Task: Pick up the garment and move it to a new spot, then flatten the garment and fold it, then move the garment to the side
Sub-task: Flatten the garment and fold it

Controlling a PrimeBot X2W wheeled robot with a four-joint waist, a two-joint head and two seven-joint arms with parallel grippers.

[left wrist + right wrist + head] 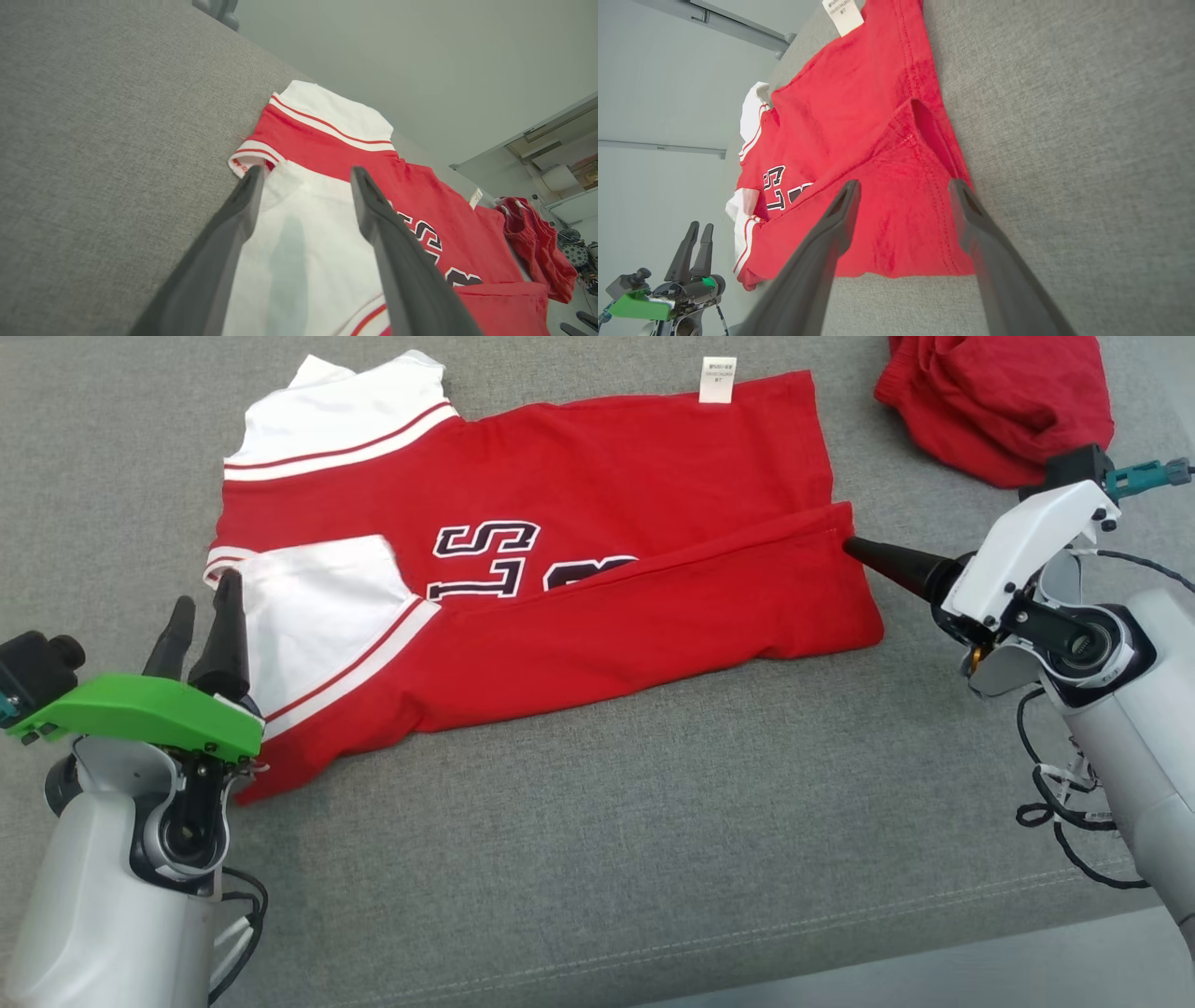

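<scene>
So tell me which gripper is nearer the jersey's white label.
Right. The right gripper is at the hem of the jersey, near the label; the left gripper is at the far end, by a white sleeve.

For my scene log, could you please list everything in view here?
jersey: one, red with white sleeves and dark lettering, partly folded, mid cushion
label: one, white, jersey's far edge
crumpled garment: one, red, far right on the cushion
cushion: one, grey fabric, under both garments
left gripper: one, dark fingers, open, over the near white sleeve
right gripper: one, dark fingers, open, at the jersey's right edge
</scene>
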